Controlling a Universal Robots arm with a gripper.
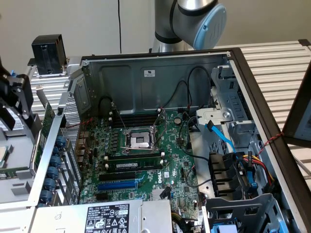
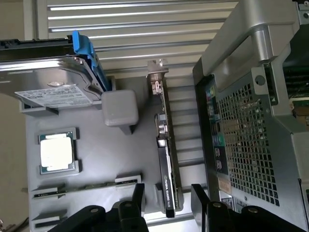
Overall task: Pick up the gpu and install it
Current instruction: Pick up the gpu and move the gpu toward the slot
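In the wrist view the claw (image 2: 169,194) is open, its two black fingers (image 2: 139,193) standing on either side of one end of the gpu (image 2: 164,145), with a gap showing on each side of the card. The gpu stands on its edge in a slot of a grey parts tray (image 2: 96,159), with its silver bracket (image 2: 155,72) at the far end from the claw. It sits just beside the perforated rear wall of the computer case (image 2: 251,121). The same tray holds a hard drive (image 2: 53,72) in a blue carrier, a processor (image 2: 57,153) in a square recess and a memory stick (image 2: 87,187). The tray rests on a slatted tabletop (image 2: 145,29). In the exterior view the case lies open, showing the motherboard (image 1: 146,160).
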